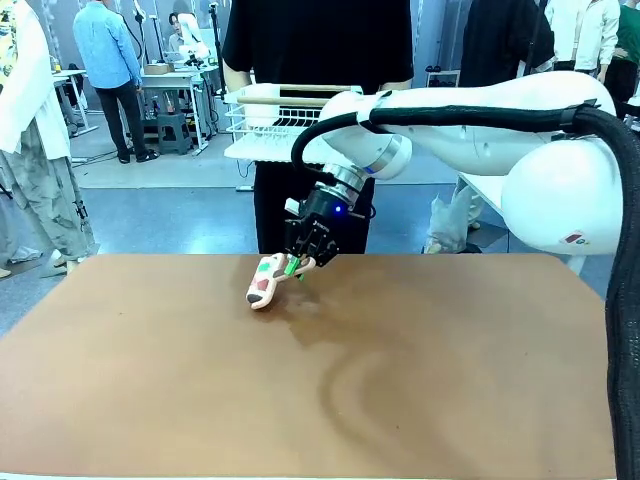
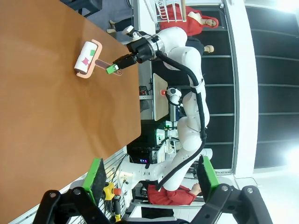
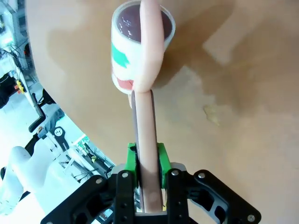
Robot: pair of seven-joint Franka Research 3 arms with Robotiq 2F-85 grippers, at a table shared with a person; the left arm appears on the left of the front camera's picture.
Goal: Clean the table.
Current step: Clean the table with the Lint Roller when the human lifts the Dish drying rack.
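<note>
The right tool (image 1: 298, 266) clenches the lint roller (image 1: 265, 282) by its handle, whose long axis runs straight out from the tool to the drum held tilted over the tabletop (image 1: 420, 400) (the left tool (image 2: 150, 176), released, hangs well apart from the roller).

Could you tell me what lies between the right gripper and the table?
A lint roller: the right gripper clamps its pink handle and its drum is held tilted over the table, as the right wrist view shows.
</note>
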